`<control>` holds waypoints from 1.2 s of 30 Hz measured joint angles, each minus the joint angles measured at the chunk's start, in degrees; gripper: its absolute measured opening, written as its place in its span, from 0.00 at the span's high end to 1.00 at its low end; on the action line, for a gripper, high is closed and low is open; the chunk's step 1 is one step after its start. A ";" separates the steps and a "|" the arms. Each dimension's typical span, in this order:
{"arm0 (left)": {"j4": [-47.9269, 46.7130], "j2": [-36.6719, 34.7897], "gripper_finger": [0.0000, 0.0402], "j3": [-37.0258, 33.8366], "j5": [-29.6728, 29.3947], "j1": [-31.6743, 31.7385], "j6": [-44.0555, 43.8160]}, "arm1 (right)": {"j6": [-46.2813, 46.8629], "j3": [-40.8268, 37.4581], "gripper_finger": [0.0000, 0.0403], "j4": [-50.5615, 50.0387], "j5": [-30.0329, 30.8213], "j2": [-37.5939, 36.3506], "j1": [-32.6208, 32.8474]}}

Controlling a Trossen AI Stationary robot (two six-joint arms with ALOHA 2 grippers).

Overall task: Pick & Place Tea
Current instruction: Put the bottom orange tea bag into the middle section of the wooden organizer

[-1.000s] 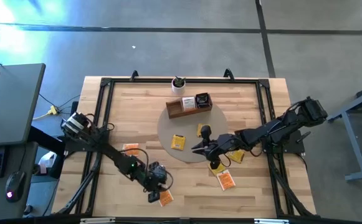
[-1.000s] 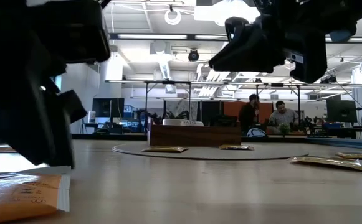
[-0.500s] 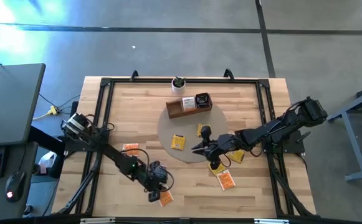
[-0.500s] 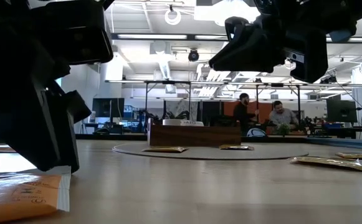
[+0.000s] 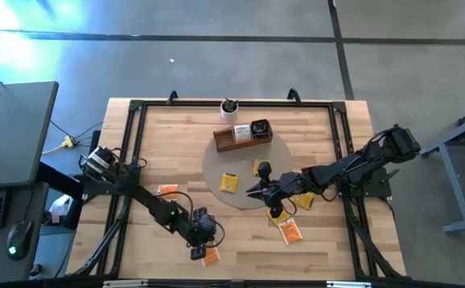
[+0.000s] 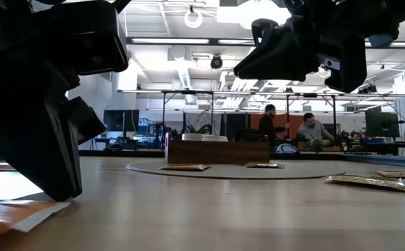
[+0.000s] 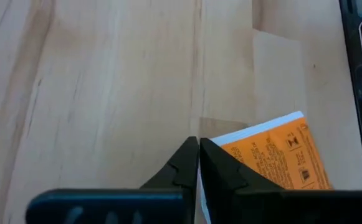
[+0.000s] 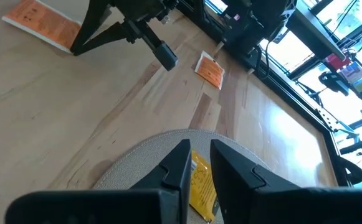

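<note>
- High view: left gripper (image 5: pixel 200 246) is down at the table's 7 o'clock edge, over an orange sachet (image 5: pixel 210 256), placed there to lift it by an edge. Right gripper (image 5: pixel 258 190) hangs over the grey round mat (image 5: pixel 212 172) near centre, a yellow sachet (image 5: pixel 229 182) at its 9 o'clock. Wooden tray (image 5: pixel 240 136) sits at 12 o'clock on the mat, likely the drop spot. More sachets lie loose: one orange at 8 o'clock (image 5: pixel 167 190), one orange at 5 o'clock (image 5: pixel 290 231).
- Low view: left gripper (image 6: pixel 52 188) presses to the tabletop, orange sachet (image 6: pixel 7 215) kinked up at its pale edge under the tip, so the pinch looks made on that edge. Tray (image 6: pixel 217 150) far back, flat sachets (image 6: pixel 182 167) before it on the mat.
- Left wrist view: fingers (image 7: pixel 184 168) drawn together, tips meeting at the white edge of the orange sachet (image 7: pixel 274 162); clamped on that thin edge, judged.
- Right wrist view: right gripper (image 8: pixel 196 163) fingers a little apart, nothing between them; a yellow sachet (image 8: pixel 200 183) lies on the mat just beyond. Waiting above, probably for its turn.
</note>
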 joint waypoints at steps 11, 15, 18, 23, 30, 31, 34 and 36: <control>-7.22 -4.46 1.00 9.98 -9.30 3.50 24.21 | 0.75 0.00 0.84 0.63 -4.37 0.00 -0.04; -13.22 -5.29 1.00 16.30 -13.68 4.59 37.58 | 4.77 0.00 0.81 3.97 -11.78 0.00 0.00; -16.44 -5.22 1.00 20.88 -14.48 5.95 45.07 | 7.93 0.00 0.77 5.64 -15.38 0.00 -0.04; -19.45 -5.42 1.00 26.15 -14.69 5.74 57.35 | 11.41 0.00 0.68 7.03 -20.99 0.00 0.02; -19.28 -5.42 1.00 27.89 -13.23 5.91 68.61 | 16.68 0.00 0.57 6.49 -23.05 0.00 -1.78; -19.24 -5.42 1.00 27.89 -12.39 5.81 70.42 | 17.59 0.00 0.56 6.99 -24.98 0.00 -2.32; -17.17 -5.42 1.00 27.89 -9.69 5.75 76.26 | 20.64 0.00 0.53 9.67 -31.37 0.91 -3.82; -15.03 -5.42 1.00 27.89 -7.98 5.84 80.78 | 22.76 0.00 0.53 12.22 -33.91 2.21 -4.48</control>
